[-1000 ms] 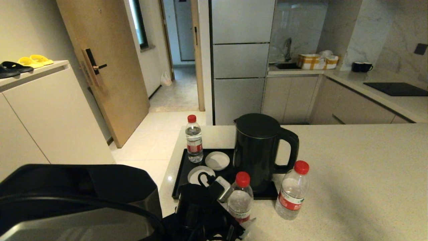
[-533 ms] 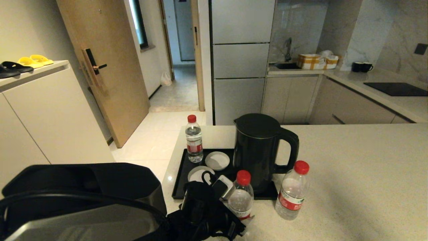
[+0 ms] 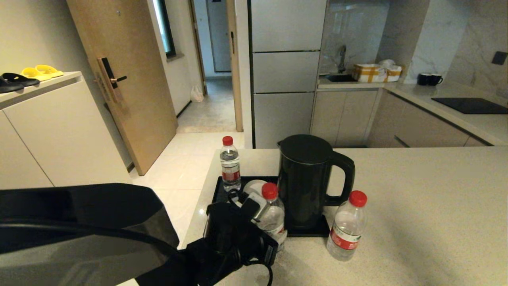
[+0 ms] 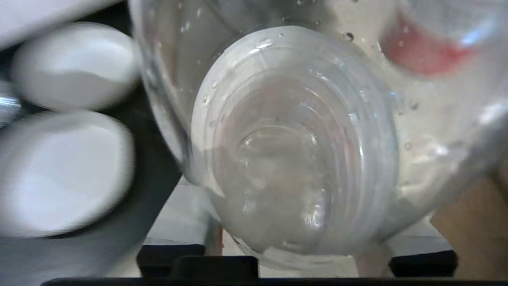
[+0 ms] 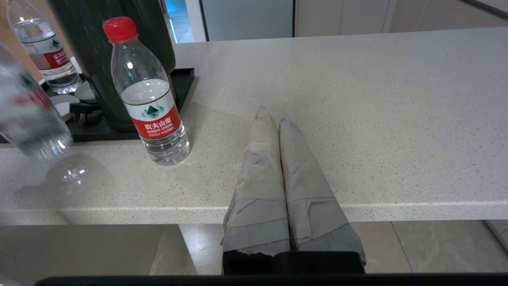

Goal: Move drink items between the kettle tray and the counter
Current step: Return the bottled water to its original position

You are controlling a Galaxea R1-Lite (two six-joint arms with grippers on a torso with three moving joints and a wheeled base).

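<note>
**Bottle carried toward the tray**

On the broad beige speckled stone counter (image 3: 416,206), the flat black rimmed tray (image 3: 216,190) waits. The left gripper (image 3: 260,216) grips a clear red-capped water bottle (image 3: 271,216), lifted at the tray's near edge. Next, I judge: lower it clear of the white round dishes (image 4: 75,63). The right gripper (image 5: 270,115) idles, fingers pressed together.

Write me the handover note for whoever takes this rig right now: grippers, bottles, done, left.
Left gripper: shut on a clear red-capped plastic water bottle, lifted and tilted over the front edge of the flat black kettle tray.
Right gripper: shut, empty, parked over the beige speckled counter.
Second bottle stands at the tray's far left corner, by the white dishes. Third bottle stands on the counter beside the black kettle.
Done: one bottle on the tray.
Left: set the held bottle down; third bottle untouched.
</note>
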